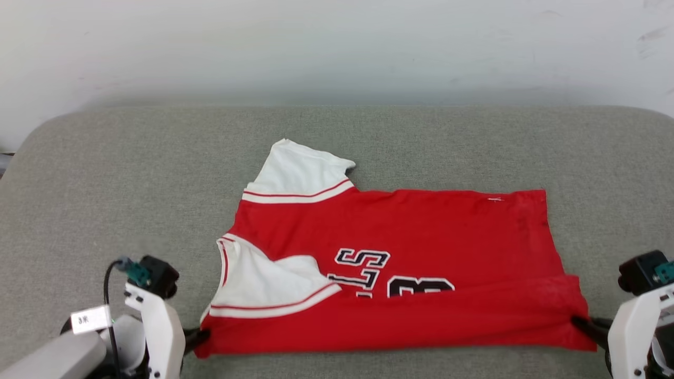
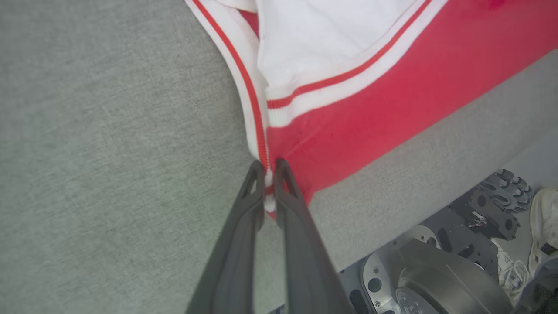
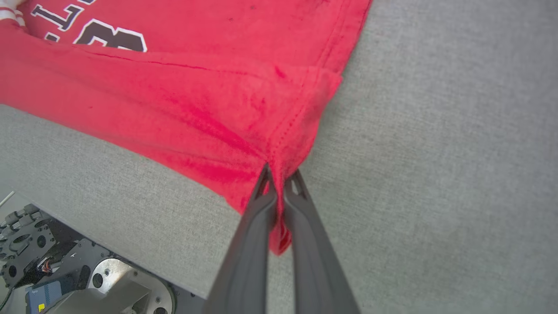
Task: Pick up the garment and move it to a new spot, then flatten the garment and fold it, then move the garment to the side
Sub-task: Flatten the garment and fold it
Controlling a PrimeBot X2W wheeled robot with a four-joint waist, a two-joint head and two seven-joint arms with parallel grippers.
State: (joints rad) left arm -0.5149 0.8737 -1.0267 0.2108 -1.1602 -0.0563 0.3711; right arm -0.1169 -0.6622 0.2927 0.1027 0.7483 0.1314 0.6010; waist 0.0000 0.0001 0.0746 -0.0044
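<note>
Corners of the garment (image 1: 421,226) are pinched tight, one by the left gripper (image 1: 201,335) and one by the right gripper (image 1: 579,322), so it lies stretched between them on the grey pad (image 1: 105,173), likely ready to be folded away from them.

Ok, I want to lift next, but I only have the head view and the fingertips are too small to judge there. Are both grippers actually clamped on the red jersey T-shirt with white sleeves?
Observer: On the left wrist view, the left gripper is shut on the red jersey T-shirt, pinching its red-striped white trim.
Operator: And the right side?
Observer: The right gripper is shut on a stitched red corner, with cloth bunched between its fingers.
Operator: Anything near the base?
Observer: What looks like a white shoe sits near the robot's metal base, past the edge of the grey fabric cushion.
</note>
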